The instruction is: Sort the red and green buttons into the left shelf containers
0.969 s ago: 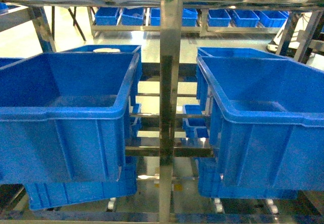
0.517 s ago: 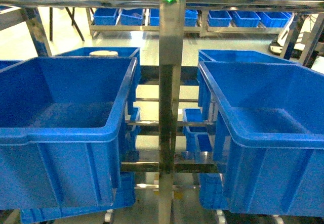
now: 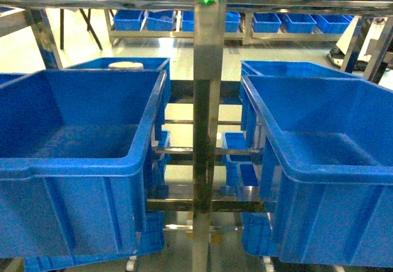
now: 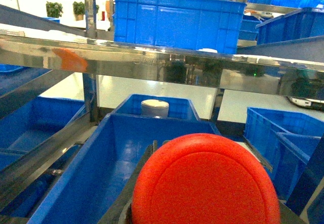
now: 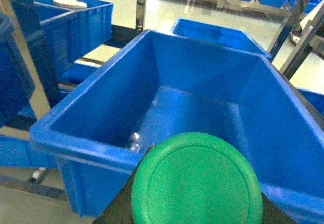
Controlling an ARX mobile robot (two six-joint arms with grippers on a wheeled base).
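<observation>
Head view two large containers in front, more behind, wrist views red button, green button, tool grip unclear

Along the bottom edge of the left wrist view, we see a large red disc and dull dark-grey, flat-sided finger edges of the left gripper. At the lower corners of the right wrist view, the right gripper shows plain matte-black wedges.

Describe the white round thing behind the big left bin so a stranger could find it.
Start at the central steel post and go to the large blue bin on its left. Directly behind sits a second blue bin; the white round lid inside is the only non-blue item there.
</observation>
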